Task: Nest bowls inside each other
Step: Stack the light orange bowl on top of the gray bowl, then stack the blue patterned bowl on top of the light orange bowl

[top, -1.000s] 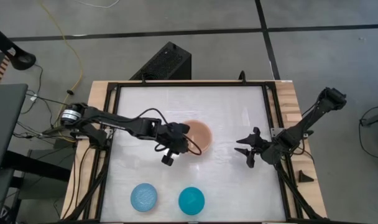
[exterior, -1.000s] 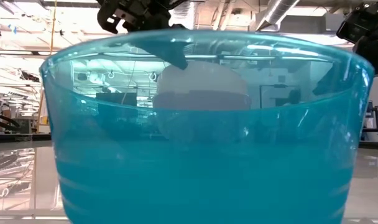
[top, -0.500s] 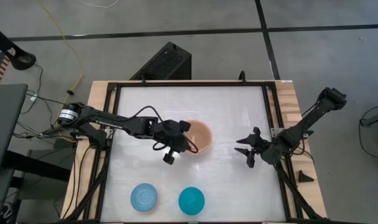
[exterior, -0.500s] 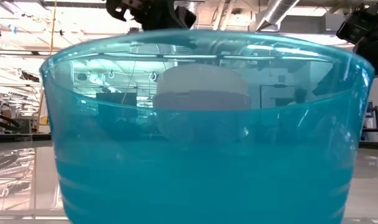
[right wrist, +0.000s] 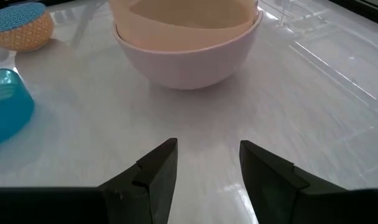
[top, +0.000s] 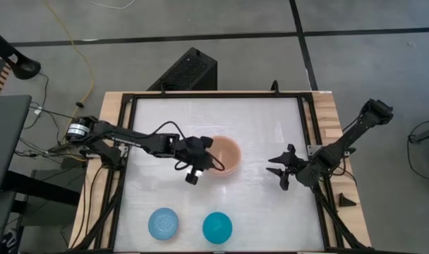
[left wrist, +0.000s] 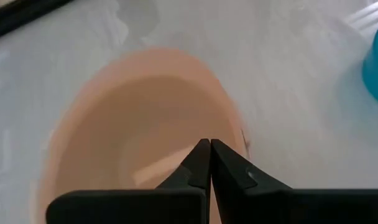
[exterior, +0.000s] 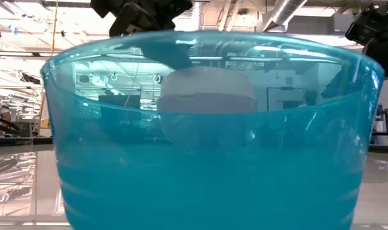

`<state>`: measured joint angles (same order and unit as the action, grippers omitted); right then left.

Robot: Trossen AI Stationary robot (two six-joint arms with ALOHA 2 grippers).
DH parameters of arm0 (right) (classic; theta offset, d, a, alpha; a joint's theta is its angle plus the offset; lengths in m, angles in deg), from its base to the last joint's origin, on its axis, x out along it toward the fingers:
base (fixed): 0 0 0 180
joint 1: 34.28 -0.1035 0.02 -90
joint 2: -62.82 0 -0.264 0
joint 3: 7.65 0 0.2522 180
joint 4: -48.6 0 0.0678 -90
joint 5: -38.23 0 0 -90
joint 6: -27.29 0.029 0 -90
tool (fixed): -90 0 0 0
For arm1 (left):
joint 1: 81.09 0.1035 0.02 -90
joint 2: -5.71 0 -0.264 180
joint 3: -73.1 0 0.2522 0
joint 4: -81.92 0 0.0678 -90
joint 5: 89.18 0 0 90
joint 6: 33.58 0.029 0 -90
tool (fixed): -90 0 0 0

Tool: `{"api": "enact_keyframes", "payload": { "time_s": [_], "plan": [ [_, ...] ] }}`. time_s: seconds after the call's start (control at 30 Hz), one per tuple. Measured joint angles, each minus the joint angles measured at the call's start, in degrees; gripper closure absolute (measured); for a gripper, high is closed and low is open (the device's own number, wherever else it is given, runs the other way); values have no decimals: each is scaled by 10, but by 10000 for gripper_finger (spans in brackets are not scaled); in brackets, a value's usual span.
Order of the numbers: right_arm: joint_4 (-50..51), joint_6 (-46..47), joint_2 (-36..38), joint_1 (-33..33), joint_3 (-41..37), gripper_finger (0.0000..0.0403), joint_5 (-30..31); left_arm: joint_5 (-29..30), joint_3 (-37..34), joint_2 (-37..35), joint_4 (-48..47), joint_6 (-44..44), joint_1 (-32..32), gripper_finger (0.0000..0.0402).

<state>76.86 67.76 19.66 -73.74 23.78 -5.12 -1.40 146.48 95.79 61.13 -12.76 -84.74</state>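
Note:
A salmon pink bowl (top: pixel 226 154) sits nested in a large pale pink bowl (right wrist: pixel 186 65) at the table's middle. My left gripper (top: pixel 206 147) is shut, slanting down over the stack's left rim, its tips above the salmon bowl's inside (left wrist: pixel 145 118). My right gripper (top: pixel 276 169) stands open to the right of the stack, with nothing between its fingers (right wrist: pixel 158 165). A small light blue bowl (top: pixel 163 224) and a small teal bowl (top: pixel 217 227) rest on the table near its front edge. The teal bowl (exterior: pixel 207 140) fills the low view. My left gripper's shut fingertips (left wrist: pixel 209 152) stand over the inner wall of the salmon bowl near its left rim, coming from the table's left and slanting down. Whether they touch the bowl I cannot tell.
A black frame (top: pixel 130 99) runs around the white tabletop. The teal bowl (right wrist: pixel 7 109) lies straight in front of the stack, the light blue bowl (right wrist: pixel 18 25) to its near left. Bare table lies beyond the stack and between it and my right gripper.
My left gripper, staying shut, has barely moved, staying over the salmon bowl's left rim. The bowls have kept their places.

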Motion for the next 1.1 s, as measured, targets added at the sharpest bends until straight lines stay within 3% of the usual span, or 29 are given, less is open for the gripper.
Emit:
{"api": "enact_keyframes", "payload": {
  "time_s": [0.47, 0.63, 0.87, 1.1],
  "plan": [
    [-4, 0, 0, 2, 0, 198, 0, 18, -2, -9, -2, -22, -17, 401],
    [-4, 0, 0, 2, 0, 198, -1, 64, -2, -21, -69, -59, -33, 401],
    [-1, -19, 0, 1, 0, 198, -5, 111, -2, -44, -223, -187, -109, 401],
    [-2, -35, 0, 12, 0, 198, -5, 145, -2, -59, -305, -328, -213, 401]
  ]
}}
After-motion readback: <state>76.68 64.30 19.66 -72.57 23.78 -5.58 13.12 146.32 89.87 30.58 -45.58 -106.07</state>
